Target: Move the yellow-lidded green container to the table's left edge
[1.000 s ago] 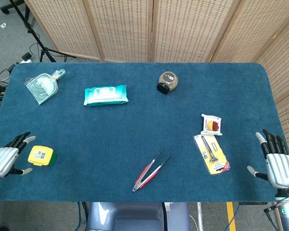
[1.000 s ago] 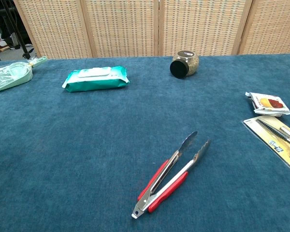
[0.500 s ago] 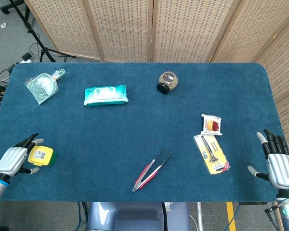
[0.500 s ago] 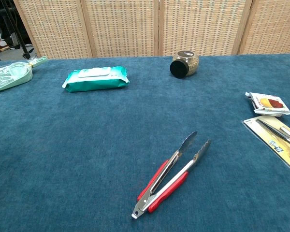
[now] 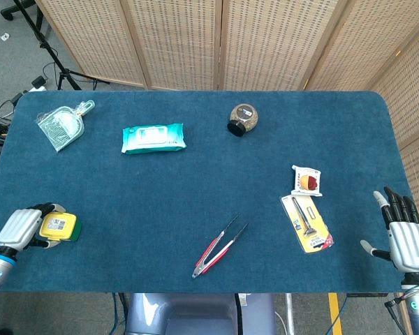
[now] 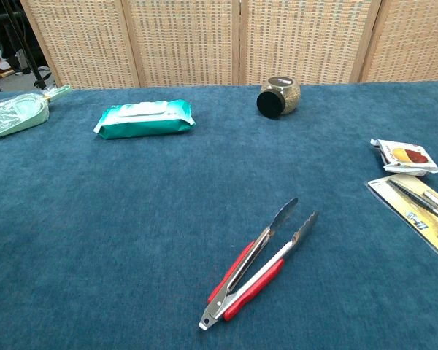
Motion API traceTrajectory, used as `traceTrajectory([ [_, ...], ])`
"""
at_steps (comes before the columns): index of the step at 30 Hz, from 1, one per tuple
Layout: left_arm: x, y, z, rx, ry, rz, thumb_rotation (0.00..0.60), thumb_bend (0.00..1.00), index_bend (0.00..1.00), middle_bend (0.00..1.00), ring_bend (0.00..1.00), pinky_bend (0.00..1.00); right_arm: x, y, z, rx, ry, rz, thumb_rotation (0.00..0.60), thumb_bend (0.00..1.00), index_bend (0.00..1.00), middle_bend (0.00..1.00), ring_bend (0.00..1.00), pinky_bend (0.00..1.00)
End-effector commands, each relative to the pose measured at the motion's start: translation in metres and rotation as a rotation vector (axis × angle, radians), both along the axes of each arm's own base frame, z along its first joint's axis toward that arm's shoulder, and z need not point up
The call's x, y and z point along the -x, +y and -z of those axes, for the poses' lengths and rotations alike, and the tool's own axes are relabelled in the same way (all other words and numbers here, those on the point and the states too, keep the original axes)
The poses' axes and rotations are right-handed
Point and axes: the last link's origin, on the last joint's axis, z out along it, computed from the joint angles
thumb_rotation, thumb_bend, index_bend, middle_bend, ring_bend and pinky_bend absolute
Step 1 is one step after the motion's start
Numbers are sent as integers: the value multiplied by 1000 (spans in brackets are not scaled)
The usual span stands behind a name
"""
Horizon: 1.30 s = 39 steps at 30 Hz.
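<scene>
The green container with the yellow lid (image 5: 59,227) sits near the table's front left corner, seen only in the head view. My left hand (image 5: 19,229) is against its left side. The fingers curl over its far edge and the thumb lies along its near edge, so the hand grips it. My right hand (image 5: 407,237) hangs over the table's right front corner, fingers spread and holding nothing. The chest view shows neither hand nor the container.
Red-handled tongs (image 5: 218,246) (image 6: 257,265) lie front centre. A carded tool (image 5: 306,222) and a snack packet (image 5: 307,180) are at the right. A wipes pack (image 5: 153,137), a round jar (image 5: 242,118) and a bagged scoop (image 5: 61,124) lie further back.
My left hand has moved right up to the container and curled its fingers around it. The container has stayed in place. The right hand has barely shifted.
</scene>
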Motion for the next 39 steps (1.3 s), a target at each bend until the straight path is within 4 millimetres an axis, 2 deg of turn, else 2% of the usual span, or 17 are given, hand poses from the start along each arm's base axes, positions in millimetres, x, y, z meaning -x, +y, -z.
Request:
traceTrajectory([
  [1,-10,2,-20,95,-46,-37,600,419,537,386,415,422,0,0,1,-3,2,1,600,0,0,0,0,0],
  [7,-20,23,-48,189,-24,-117,600,438,537,396,424,422,0,0,4,-11,9,2,600,0,0,0,0,0],
  [11,-22,46,-48,271,33,-230,600,438,537,396,424,422,-1,0,6,-14,14,5,600,0,0,0,0,0],
  [13,-21,56,-44,289,63,-257,600,435,536,352,382,418,0,-1,7,-14,16,7,600,0,0,0,0,0],
  [14,-21,60,-42,294,68,-267,600,430,526,281,303,390,0,-1,7,-15,15,8,600,0,0,0,0,0],
  [16,-19,66,-36,297,81,-279,600,409,433,109,118,287,0,-1,7,-17,14,10,600,0,0,0,0,0],
  [17,-17,70,-31,293,84,-284,600,389,332,39,42,206,0,-1,7,-17,15,11,600,0,0,0,0,0],
  [18,-16,71,-28,289,80,-289,600,363,211,3,6,130,0,-1,7,-18,15,12,600,0,0,0,0,0],
  [20,-15,75,-21,252,42,-305,600,321,56,0,0,36,0,-1,7,-18,14,13,600,0,0,0,0,0],
  [21,-17,79,-24,206,-3,-304,600,299,10,0,0,7,0,-1,7,-16,13,12,600,0,0,0,0,0],
  [26,-22,69,-45,113,-54,-236,600,269,0,0,0,0,0,-1,6,-17,11,14,600,0,0,0,0,0],
  [30,-16,55,-53,108,-34,-207,600,228,0,0,0,0,0,-1,6,-18,9,14,600,0,0,0,0,0],
  [35,0,27,-47,147,35,-163,600,65,0,0,0,0,0,0,5,-20,4,15,600,0,0,0,0,0],
  [39,15,10,-39,111,81,-118,600,45,0,0,0,0,-1,0,5,-20,0,15,600,0,0,0,0,0],
])
